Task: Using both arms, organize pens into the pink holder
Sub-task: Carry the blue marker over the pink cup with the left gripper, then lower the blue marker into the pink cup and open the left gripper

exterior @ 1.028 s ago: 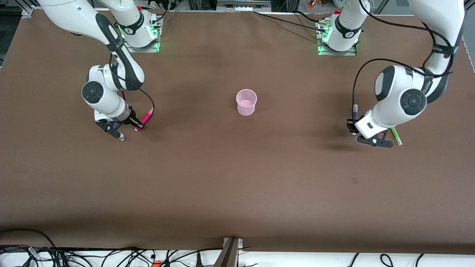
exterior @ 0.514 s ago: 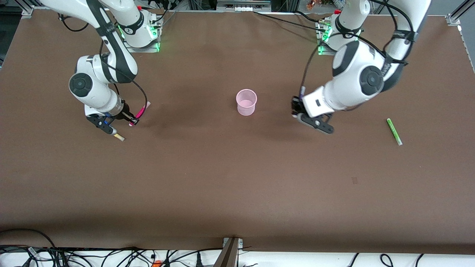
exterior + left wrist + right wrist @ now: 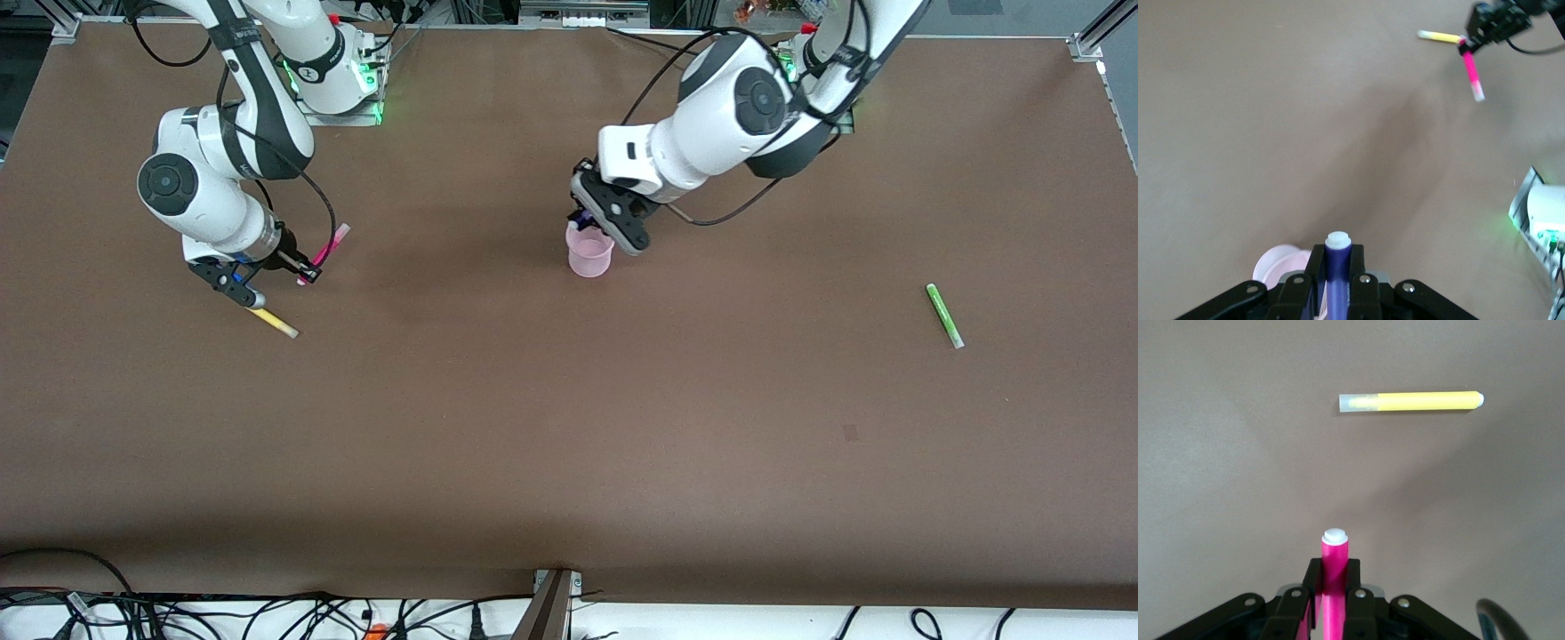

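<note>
The pink holder (image 3: 590, 252) stands mid-table; its rim also shows in the left wrist view (image 3: 1278, 261). My left gripper (image 3: 587, 215) is shut on the dark blue-purple pen (image 3: 1337, 267) and holds it right over the holder. My right gripper (image 3: 300, 265) is shut on the magenta-pink pen (image 3: 324, 252), lifted above the table toward the right arm's end; it also shows in the right wrist view (image 3: 1335, 577). The yellow pen (image 3: 271, 322) lies on the table just nearer the front camera than that gripper. The bright green pen (image 3: 944, 315) lies toward the left arm's end.
Both arm bases (image 3: 342, 76) stand along the table edge farthest from the front camera. Cables (image 3: 267, 613) run along the nearest edge. The brown table top (image 3: 569, 427) is bare between the pens and the holder.
My left gripper has carried the blue-purple pen from beside the green pen to over the holder. My right gripper has lifted the magenta-pink pen off the table, uncovering the yellow pen.
</note>
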Controlling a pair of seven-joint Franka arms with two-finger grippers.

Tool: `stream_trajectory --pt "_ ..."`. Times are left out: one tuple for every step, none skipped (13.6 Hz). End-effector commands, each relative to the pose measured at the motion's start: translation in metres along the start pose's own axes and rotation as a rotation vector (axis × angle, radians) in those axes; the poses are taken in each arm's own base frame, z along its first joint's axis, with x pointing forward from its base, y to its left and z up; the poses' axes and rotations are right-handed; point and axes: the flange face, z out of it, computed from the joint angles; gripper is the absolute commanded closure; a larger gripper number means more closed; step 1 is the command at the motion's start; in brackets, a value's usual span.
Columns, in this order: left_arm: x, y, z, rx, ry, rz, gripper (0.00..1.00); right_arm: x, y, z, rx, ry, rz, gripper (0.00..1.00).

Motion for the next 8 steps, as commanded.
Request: stream_trajectory --pt "-0.002 -0.024 0.035 -0.058 0.029 0.183 1.0 -0.001 0.002 0.0 -0.008 -0.002 -0.005 1.0" --pt "-0.005 -0.038 0.045 -0.077 0.028 0.257 1.0 -0.001 0.002 -0.001 -0.008 0.0 -0.006 1.0" --pt "-0.007 -0.049 0.056 -0.089 0.044 0.317 1.0 -0.001 0.002 -0.001 -0.007 -0.001 -0.005 1.0" --pt "-0.007 -0.05 0.063 -0.085 0.066 0.344 1.0 -0.001 0.002 -0.004 -0.003 0.003 -0.003 1.0" --pt "-0.007 -0.047 0.067 -0.08 0.077 0.35 1.0 0.0 0.002 -0.005 -0.002 0.007 -0.004 1.0" --pt "-0.007 -0.043 0.073 -0.081 0.088 0.353 1.0 0.0 0.002 -0.005 -0.001 0.006 -0.003 1.0" --pt "-0.006 -0.038 0.078 -0.077 0.103 0.357 1.0 0.0 0.002 -0.006 -0.001 0.008 -0.006 1.0" --pt "-0.007 -0.039 0.083 -0.077 0.113 0.351 1.0 0.0 0.001 -0.009 0.003 0.012 -0.006 1.0"
